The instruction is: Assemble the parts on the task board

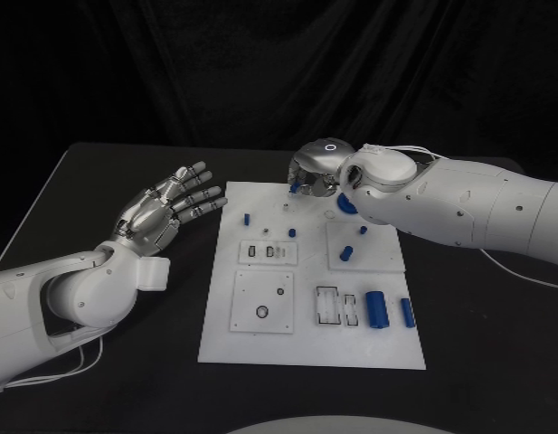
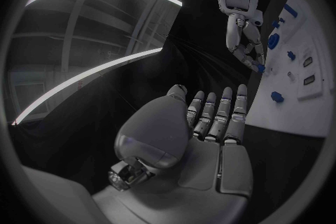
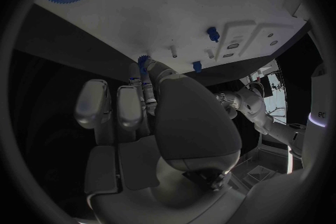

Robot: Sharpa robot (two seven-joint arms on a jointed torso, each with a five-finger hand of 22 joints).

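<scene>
Bench (image 1: pixel 122 172) of matt black carries the flat white rectangular task board (image 1: pixel 260 348), its long axis running away from the robot, with small blue plastic parts scattered across it. Among the biggest pieces are a round blue toothed gear (image 1: pixel 344 202), near the far edge and partly behind the right wrist, and two blue cylinders (image 1: pixel 378 309) lying side by side near the board's near right corner, long axes parallel to the board's.

Right hand (image 1: pixel 316 172), silver and many-fingered, hangs over the board's far edge, fingers curled downward and pinching a small blue gear (image 3: pixel 143 61) at their tips. Board lies directly beneath that hand, so the gear appears to have only a short descent to a seat; this hand is clearly the nearer of the two to the work. Which seat it is meant for cannot be told.

Left hand (image 1: pixel 164 206) hovers off the board's left side, palm sideways, fingers spread and holding nothing.

Right wrist view shows the gear between the fingertips, close to a thin white pin (image 3: pixel 173 51) standing on the board, a detail the head view also shows. Left wrist view shows the right hand side-on, its blue gear just above the board.
</scene>
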